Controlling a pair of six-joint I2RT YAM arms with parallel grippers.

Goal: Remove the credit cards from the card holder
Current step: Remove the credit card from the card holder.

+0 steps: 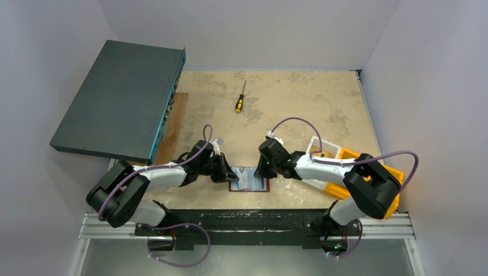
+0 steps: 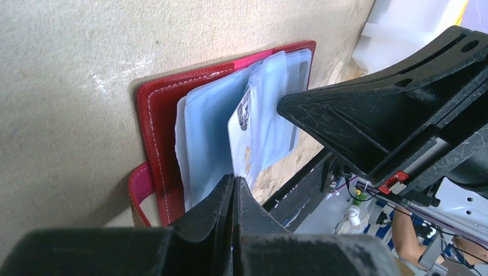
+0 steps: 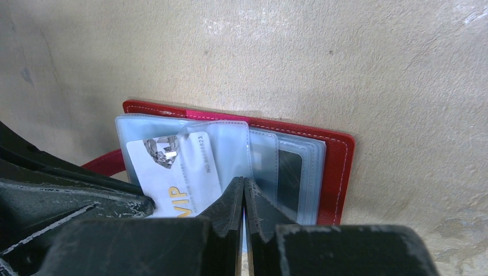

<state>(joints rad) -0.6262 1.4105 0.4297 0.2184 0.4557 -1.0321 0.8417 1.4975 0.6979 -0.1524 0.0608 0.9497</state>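
The red card holder [image 1: 249,179] lies open on the worktop [image 1: 299,98] between the two sets of jaws, its clear plastic sleeves [image 3: 227,149] fanned up. The left jaws are pressed together, tips at the sleeves' edge. The right jaws, likewise together, meet the sleeves from the opposite side. Whether either pinches a sleeve cannot be told. A white credit card [image 3: 172,172] lettered VIP sits sleeved just beside the right jaws' tips.

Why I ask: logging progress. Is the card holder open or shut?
Open: card holder lies spread flat, clear sleeves and a card exposed.
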